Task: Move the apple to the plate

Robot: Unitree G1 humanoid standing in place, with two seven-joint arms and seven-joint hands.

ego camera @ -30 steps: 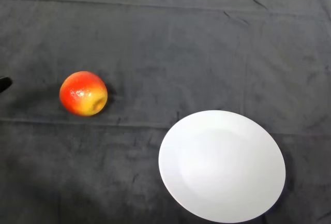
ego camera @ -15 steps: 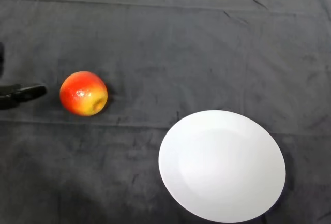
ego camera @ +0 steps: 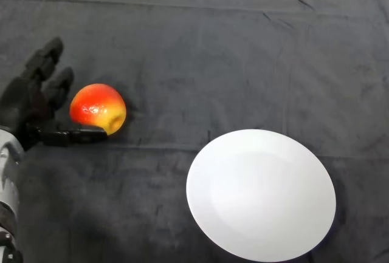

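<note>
While lying on the dark cloth (ego camera: 200, 62) at the left of the head view, showing as a round apple (ego camera: 98, 109), red over most of its skin with a yellow patch toward the near right, and sitting well apart from the white plate (ego camera: 261, 194). Resting on the cloth itself, not on the plate (which is lying toward the near right, its lower rim reaching the bottom edge of the view). Coming in from the lower left on a silver-grey arm (ego camera: 8, 196), appearing as a black left hand (ego camera: 24, 108) just beside the apple on its left side. Spreading open around the fruit: fingers (ego camera: 47, 62) reaching up and away along the apple's far left, straight or only slightly bent, thumb (ego camera: 76, 135) stretching along the apple's near side with its tip lying under the lower edge. Not yet curling round the fruit; showing a narrow dark gap between fingers and skin, though hard telling whether the thumb tip is touching. Creasing faintly across the cloth, with one fold line running just behind the plate.
</note>
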